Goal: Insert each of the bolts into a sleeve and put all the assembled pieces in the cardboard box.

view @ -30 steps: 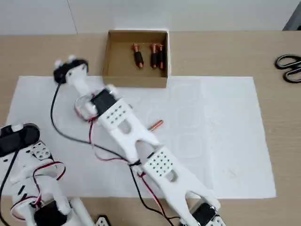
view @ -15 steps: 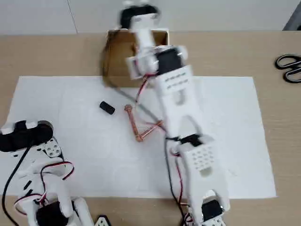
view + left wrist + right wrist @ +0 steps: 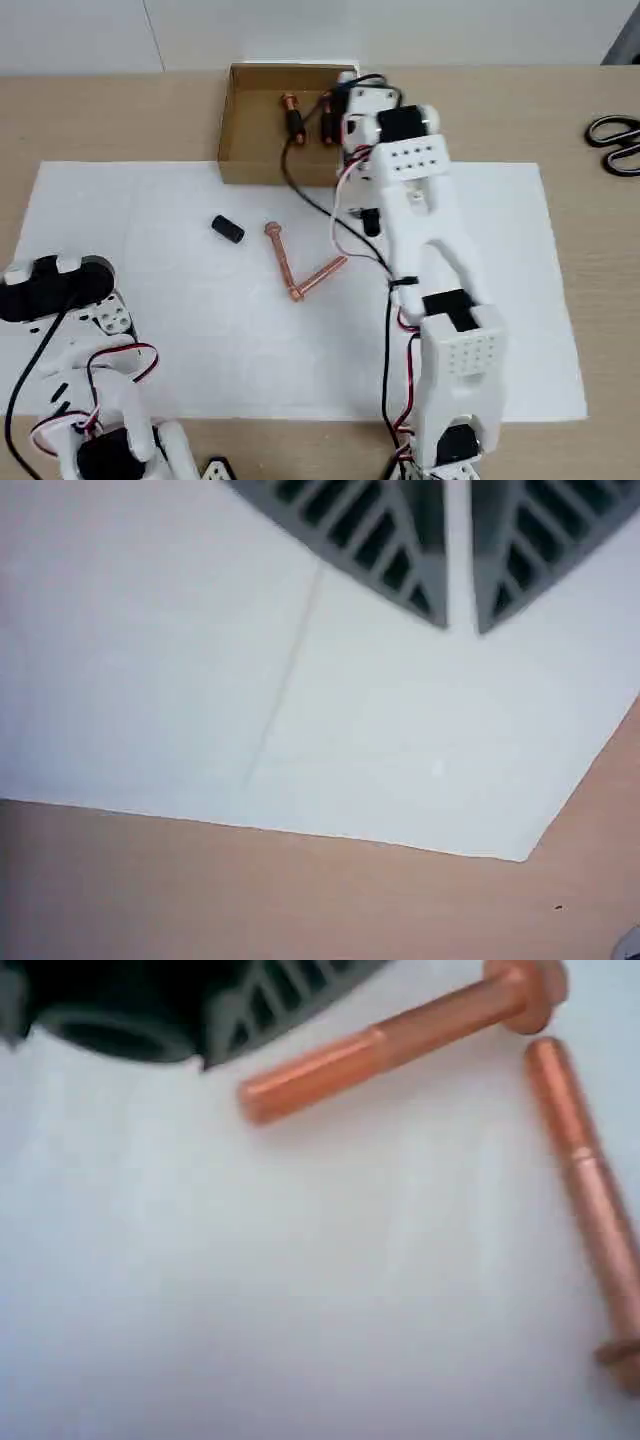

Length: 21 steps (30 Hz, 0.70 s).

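Two copper bolts lie on the white paper with their ends meeting in a V: one bolt (image 3: 279, 258) (image 3: 585, 1180) and the other bolt (image 3: 322, 277) (image 3: 400, 1035). A black sleeve (image 3: 227, 229) lies alone to their left. The cardboard box (image 3: 235, 120) at the back holds assembled pieces (image 3: 292, 115), partly hidden by my right arm. My right gripper (image 3: 370, 220) hangs low just right of the bolts, and a dark grey part of it (image 3: 150, 1005) sits beside one bolt's shaft. My left gripper (image 3: 460, 620) rests over the paper's left side, its fingers a thin slit apart and holding nothing.
The right arm's upper links (image 3: 410, 160) lie beside the box's right wall. Its cables (image 3: 300, 190) trail over the paper. Scissors (image 3: 615, 140) lie at the table's far right. The left arm's base (image 3: 50, 290) sits at the near left.
The right arm swung from the paper's far left, over the box, and folded back on the right. The black sleeve and a second bolt now lie uncovered.
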### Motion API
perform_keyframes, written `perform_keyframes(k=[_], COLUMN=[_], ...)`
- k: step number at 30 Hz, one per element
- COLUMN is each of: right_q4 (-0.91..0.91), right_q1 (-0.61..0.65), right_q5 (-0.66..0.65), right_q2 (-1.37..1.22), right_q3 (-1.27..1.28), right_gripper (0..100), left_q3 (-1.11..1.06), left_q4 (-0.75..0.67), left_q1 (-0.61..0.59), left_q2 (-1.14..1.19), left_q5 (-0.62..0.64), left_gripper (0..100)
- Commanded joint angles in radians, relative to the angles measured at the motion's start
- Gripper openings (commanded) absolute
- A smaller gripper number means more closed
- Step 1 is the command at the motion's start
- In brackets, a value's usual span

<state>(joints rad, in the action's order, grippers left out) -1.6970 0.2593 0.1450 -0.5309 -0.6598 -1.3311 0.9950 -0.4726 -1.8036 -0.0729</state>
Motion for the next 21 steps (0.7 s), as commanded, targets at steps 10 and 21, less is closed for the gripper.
perform_keyframes(k=[10,21], right_q4=[0.071,0.099], right_q1=[-0.064,-0.061], right_q5=[-0.057,-0.051], right_q2=[-0.171,-0.257], right_q3=[-0.003,-0.003], right_gripper=[0.9,17.3], left_q3=[0.07,0.07], left_q4=[0.002,0.003], left_q1=[0.002,0.002], left_q2=[-0.012,-0.012], left_q5=[0.006,0.006], left_gripper=[1,1])
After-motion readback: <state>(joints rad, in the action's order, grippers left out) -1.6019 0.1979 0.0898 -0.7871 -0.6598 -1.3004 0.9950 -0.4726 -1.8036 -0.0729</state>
